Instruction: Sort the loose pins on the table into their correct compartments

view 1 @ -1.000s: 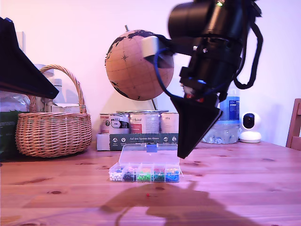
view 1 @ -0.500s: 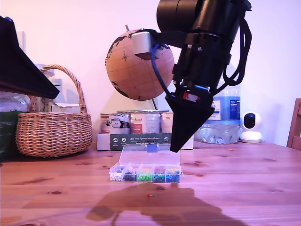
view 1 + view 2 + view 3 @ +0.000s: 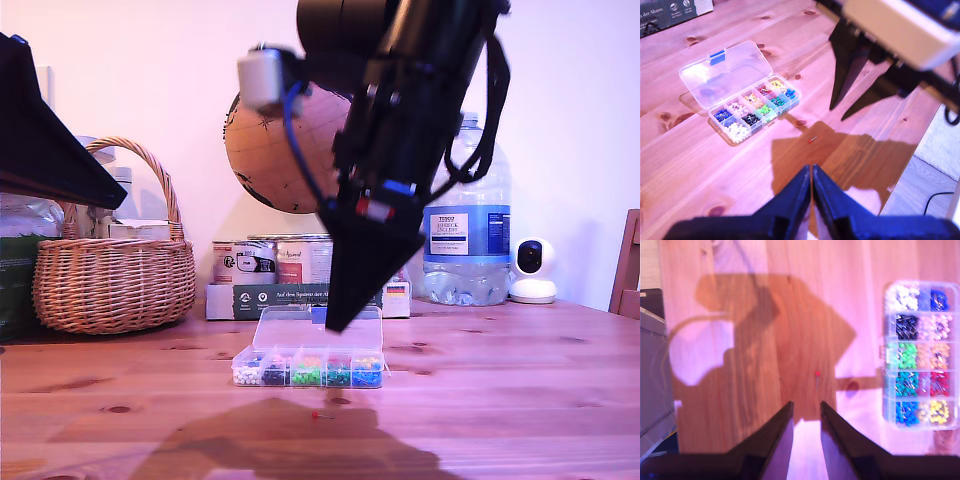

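lying alone on the wooden table [image 3: 520, 380], a red-headed pin [image 3: 316, 414] sits just in front of the clear pin box [image 3: 308, 368] in the exterior view, under the shadow of an arm; its thin shaft barely shows there. the first wrist view shows the box's lid [image 3: 722, 72] swung open flat, and my first gripper [image 3: 812, 184] with its jaws pressed together, empty. the second wrist view shows the pin [image 3: 817, 374] clearly, beside the compartments [image 3: 918, 356] of sorted colours, with my second gripper [image 3: 806, 412] hanging above it, jaws slightly parted, holding nothing.
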Action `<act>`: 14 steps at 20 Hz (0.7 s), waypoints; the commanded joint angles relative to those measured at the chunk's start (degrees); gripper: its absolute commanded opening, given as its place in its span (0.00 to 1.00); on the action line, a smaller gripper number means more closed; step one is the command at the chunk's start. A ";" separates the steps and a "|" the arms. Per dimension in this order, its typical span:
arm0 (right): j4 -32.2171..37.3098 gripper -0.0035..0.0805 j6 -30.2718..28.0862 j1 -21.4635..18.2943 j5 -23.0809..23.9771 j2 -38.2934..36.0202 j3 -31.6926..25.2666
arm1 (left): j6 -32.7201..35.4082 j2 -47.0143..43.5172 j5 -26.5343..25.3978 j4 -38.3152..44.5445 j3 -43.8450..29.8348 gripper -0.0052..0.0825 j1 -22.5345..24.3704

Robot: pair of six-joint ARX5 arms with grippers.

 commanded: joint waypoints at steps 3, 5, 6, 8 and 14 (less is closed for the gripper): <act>0.42 0.21 0.52 -0.07 0.00 4.24 1.36 | 0.00 0.26 0.22 0.37 -1.03 0.03 -0.11; 0.55 0.21 0.52 -0.07 -0.02 5.40 2.86 | 0.00 0.26 0.22 0.39 -1.03 0.03 -0.11; 0.74 0.21 0.52 -0.07 -0.02 5.92 3.61 | 0.00 0.26 0.22 0.39 -1.03 0.03 -0.11; 0.85 0.22 0.50 -0.09 -0.11 7.41 5.51 | 0.00 0.26 0.22 0.42 -1.03 0.03 -0.11; -0.26 0.25 0.15 -0.09 -0.20 12.85 9.33 | -0.02 0.26 0.22 0.39 -1.03 0.03 -0.11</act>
